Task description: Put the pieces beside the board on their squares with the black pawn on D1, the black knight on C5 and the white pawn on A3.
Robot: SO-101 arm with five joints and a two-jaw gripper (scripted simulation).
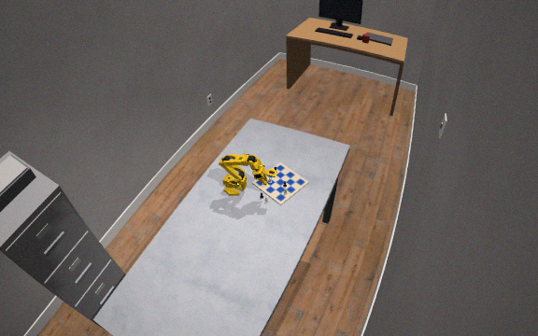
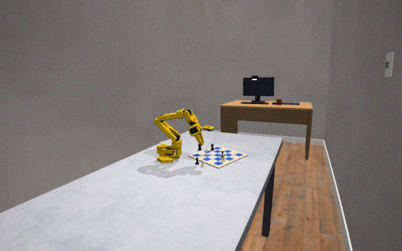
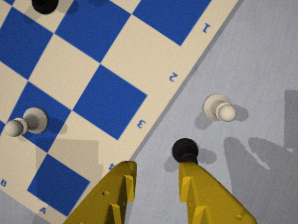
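Observation:
In the wrist view the black pawn [image 3: 185,149] stands upright on the table beside the blue-and-cream board [image 3: 93,63], just past my right fingertip. The white pawn [image 3: 220,108] stands a little farther off, also beside the board. My gripper [image 3: 157,172] hangs above the board's numbered edge, its fingers open with a clear gap and nothing between them. The two pawns also show at the board's near corner in the exterior view, the black pawn [image 2: 197,160] and the white pawn [image 2: 202,163]. I cannot pick out the black knight for certain.
The yellow arm's base [image 1: 233,184] sits left of the board [image 1: 280,183]. A desk with a monitor [image 1: 341,11] stands far behind.

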